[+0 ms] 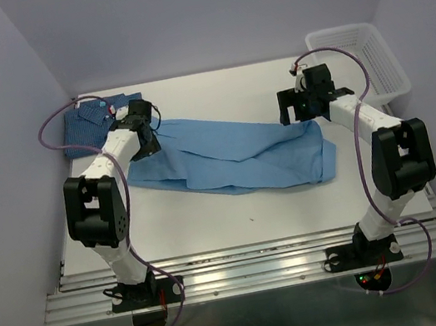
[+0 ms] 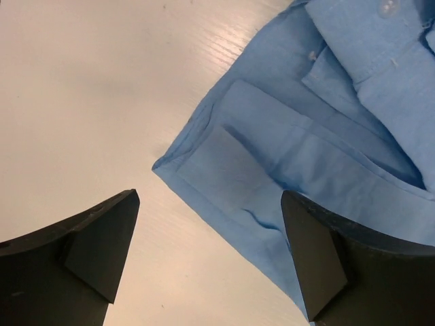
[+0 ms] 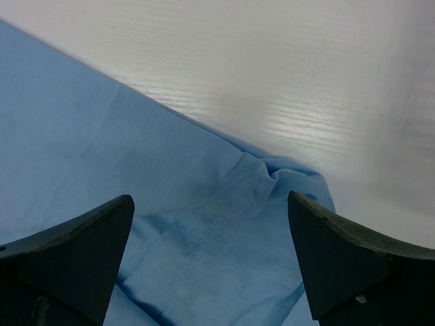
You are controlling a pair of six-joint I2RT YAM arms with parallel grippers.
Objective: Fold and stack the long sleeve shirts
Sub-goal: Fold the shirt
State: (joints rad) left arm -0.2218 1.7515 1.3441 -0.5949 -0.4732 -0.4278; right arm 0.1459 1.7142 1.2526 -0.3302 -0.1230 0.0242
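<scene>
Both sets of jaws gaping, nothing held. The light-blue shirt [image 1: 242,154] lies mid-table, long axis left to right. The left gripper [image 2: 209,200] is over its left end, the right gripper [image 3: 211,198] over its right end. The checked shirt [image 1: 92,122] sits folded far left. 1 end per arm, I'd guess.

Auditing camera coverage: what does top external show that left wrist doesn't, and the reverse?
Only top external: the folded dark-blue checked shirt at the far left corner, the white mesh basket at far right, and the right gripper above the right end of the light-blue shirt.
Only left wrist: that shirt's white buttons and stitched seams up close.
Both: the light-blue shirt lying on the white table, and the left gripper, open, holding nothing.
</scene>
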